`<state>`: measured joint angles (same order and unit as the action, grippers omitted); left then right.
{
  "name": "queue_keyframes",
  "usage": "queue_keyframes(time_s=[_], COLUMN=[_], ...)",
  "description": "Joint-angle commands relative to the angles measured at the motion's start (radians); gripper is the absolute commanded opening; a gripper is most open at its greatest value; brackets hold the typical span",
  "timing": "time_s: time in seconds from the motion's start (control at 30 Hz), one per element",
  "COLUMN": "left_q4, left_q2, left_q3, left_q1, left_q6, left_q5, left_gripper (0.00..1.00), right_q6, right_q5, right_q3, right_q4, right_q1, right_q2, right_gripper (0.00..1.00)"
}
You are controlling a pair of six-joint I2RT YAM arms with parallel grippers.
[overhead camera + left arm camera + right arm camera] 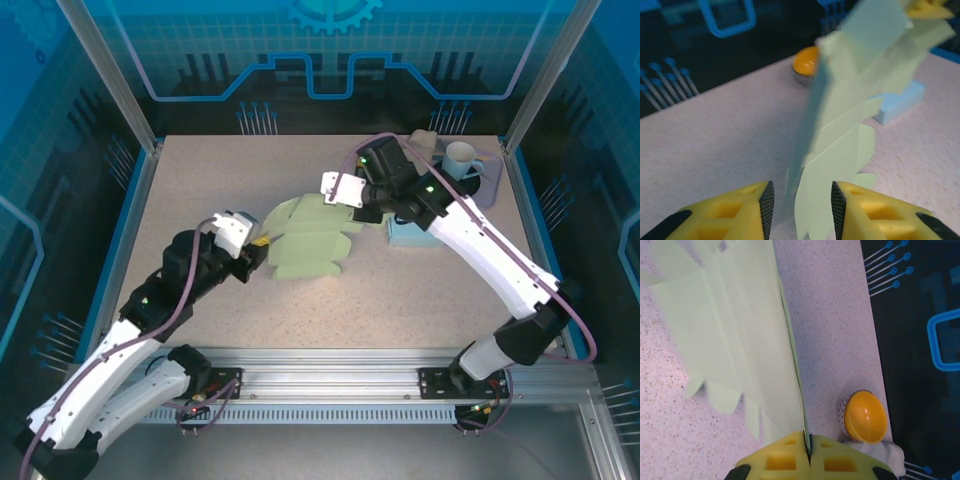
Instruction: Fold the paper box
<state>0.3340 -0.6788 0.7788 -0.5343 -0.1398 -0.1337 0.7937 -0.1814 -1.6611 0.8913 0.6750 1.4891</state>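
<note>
Speckled table has the pale green paper box held up above its centre. Right end effector is clenching the blank's 2 o'clock edge, while left end effector is straddling the 9 o'clock edge, released. A firm pinch is looking wisest here, with the left closing squarely on a crease line.

on the speckled tabletop a white mug stands in the far corner toward 1 o'clock, on a pale lilac tray, with a pale crumpled lump just beside the mug at its 10 o'clock. a flat light-blue block lies near the tray's 7 o'clock. in the right wrist view an orange dome sits in a white ribbed cup by the tabletop's edge.
</note>
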Motion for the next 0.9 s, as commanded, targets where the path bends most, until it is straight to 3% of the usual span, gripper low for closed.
queue_keyframes(time_s=[0.0, 0.13, 0.27, 0.43, 0.67, 0.87], left_q4=[-0.034, 0.026, 0.020, -0.022, -0.109, -0.162], left_q2=[0.004, -0.023, -0.047, -0.101, -0.230, -0.255], left_q3=[-0.004, 0.045, 0.028, 0.016, -0.019, -0.071], left_q1=[0.001, 0.035, 0.059, 0.069, 0.069, 0.069], left_q6=[0.073, 0.230, 0.387, 0.413, 0.428, 0.443], left_q5=[-0.191, -0.187, -0.181, -0.178, -0.107, -0.136], left_gripper=[0.39, 0.39, 0.39, 0.39, 0.39, 0.38], right_q6=[0.541, 0.583, 0.700, 0.749, 0.778, 0.755], right_q5=[-0.014, 0.005, 0.039, 0.068, 0.054, 0.025], right_q3=[0.113, 0.183, 0.148, 0.038, 0.115, 0.172], right_q4=[0.234, 0.182, 0.199, 0.270, 0.235, 0.188], right_q1=[-0.032, -0.061, -0.092, -0.101, -0.089, -0.047], right_q2=[-0.070, -0.088, -0.071, -0.046, 0.025, 0.113], right_gripper=[0.00, 0.00, 0.00, 0.00, 0.00, 0.00])
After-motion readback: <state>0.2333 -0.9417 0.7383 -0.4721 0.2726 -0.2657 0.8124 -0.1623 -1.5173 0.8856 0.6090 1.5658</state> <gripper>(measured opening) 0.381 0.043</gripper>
